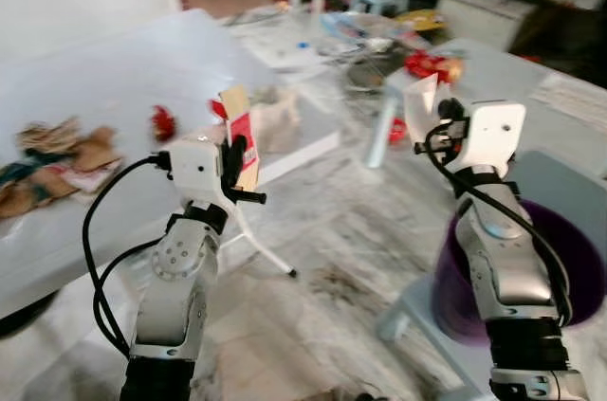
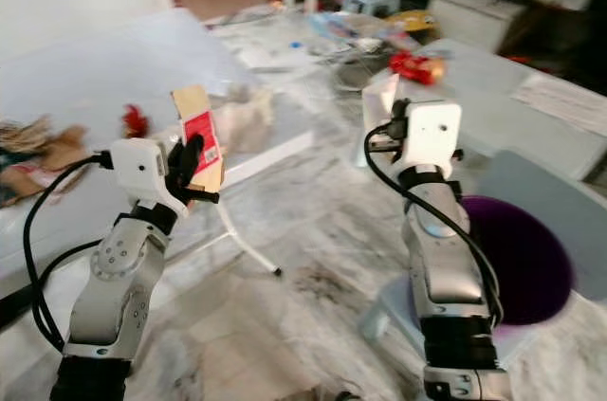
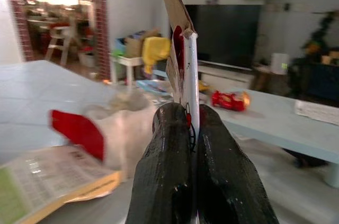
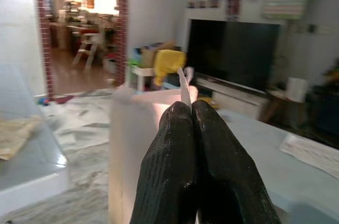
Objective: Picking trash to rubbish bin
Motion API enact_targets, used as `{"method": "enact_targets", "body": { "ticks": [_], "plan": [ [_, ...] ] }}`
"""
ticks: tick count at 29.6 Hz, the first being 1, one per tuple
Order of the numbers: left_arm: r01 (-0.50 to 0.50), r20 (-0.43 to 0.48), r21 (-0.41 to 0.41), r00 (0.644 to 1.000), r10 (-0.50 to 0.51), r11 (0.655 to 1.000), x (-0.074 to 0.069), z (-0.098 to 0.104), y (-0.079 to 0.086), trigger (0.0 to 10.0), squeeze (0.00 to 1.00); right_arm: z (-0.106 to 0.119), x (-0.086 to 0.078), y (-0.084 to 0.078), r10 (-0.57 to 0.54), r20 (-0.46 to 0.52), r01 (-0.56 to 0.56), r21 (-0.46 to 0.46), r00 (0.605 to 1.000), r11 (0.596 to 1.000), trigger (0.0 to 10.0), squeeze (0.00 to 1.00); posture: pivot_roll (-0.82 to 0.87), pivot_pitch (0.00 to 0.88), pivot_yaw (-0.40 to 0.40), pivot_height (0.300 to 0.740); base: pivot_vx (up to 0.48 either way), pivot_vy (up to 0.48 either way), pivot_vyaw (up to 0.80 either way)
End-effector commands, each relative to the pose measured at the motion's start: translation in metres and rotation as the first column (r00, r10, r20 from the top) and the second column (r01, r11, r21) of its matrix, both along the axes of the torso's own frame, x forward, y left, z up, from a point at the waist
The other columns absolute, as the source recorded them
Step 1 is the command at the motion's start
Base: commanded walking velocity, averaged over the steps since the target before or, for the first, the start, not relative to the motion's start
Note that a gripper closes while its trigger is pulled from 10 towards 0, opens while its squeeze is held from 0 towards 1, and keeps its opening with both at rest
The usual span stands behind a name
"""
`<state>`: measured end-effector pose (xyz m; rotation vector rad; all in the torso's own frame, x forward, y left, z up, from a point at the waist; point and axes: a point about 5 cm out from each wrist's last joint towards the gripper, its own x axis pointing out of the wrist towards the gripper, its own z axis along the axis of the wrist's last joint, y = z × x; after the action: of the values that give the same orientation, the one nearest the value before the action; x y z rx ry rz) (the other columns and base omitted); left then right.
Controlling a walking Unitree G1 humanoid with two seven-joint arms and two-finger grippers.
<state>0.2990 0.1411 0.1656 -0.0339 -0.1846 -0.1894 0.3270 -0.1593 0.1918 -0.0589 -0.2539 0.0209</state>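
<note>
Two grippers (image 1: 237, 162) (image 1: 429, 121), two scraps (image 1: 239, 126) (image 1: 421, 96).

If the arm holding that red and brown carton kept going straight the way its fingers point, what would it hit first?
Probably nothing nearby. The left gripper, shut on the carton, points over open floor toward the light blue table with the red wrapper. Depth is unclear, so that table is only my guess.

L tool (image 1: 237, 166) clamped on red/tan carton (image 1: 241, 132), R tool (image 1: 432, 126) gripping white scrap (image 1: 420, 98) above purple bin (image 1: 579, 268)
</note>
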Motion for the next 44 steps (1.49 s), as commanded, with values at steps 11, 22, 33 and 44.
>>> {"method": "enact_targets", "body": {
  "ticks": [11, 22, 33, 44],
  "plan": [
    [-0.011, 0.027, 0.010, 1.000, 0.010, 1.000, 0.0018, 0.0069, 0.0036, 10.0, 0.00, 0.0030, 0.0007, 0.0027, 0.005, 0.012, -0.004, -0.004, 1.000, 1.000, 10.0, 0.00, 0.01, 0.038, 0.042, 0.740, 0.000, 0.000, -0.78],
    [-0.016, 0.026, 0.014, 1.000, 0.015, 1.000, 0.0028, 0.0065, 0.0037, 10.0, 0.00, 0.0039, 0.0016, 0.0023, 0.002, 0.016, -0.002, -0.005, 1.000, 1.000, 10.0, 0.00, 0.01, 0.033, 0.042, 0.740, 0.000, 0.000, -0.78],
    [-0.020, 0.040, 0.009, 0.999, 0.019, 1.000, 0.0032, 0.0087, 0.0025, 10.0, 0.00, 0.0025, 0.0012, 0.0021, -0.004, 0.015, 0.004, -0.001, 1.000, 1.000, 10.0, 0.00, 0.01, 0.037, 0.047, 0.740, 0.000, 0.000, -0.77],
    [-0.021, 0.036, 0.019, 0.999, 0.020, 1.000, 0.0043, 0.0083, 0.0026, 10.0, 0.00, 0.0025, 0.0005, 0.0017, -0.006, 0.020, 0.006, -0.004, 1.000, 1.000, 10.0, 0.00, 0.00, 0.038, 0.053, 0.740, 0.000, 0.000, -0.08]
  ]
}}
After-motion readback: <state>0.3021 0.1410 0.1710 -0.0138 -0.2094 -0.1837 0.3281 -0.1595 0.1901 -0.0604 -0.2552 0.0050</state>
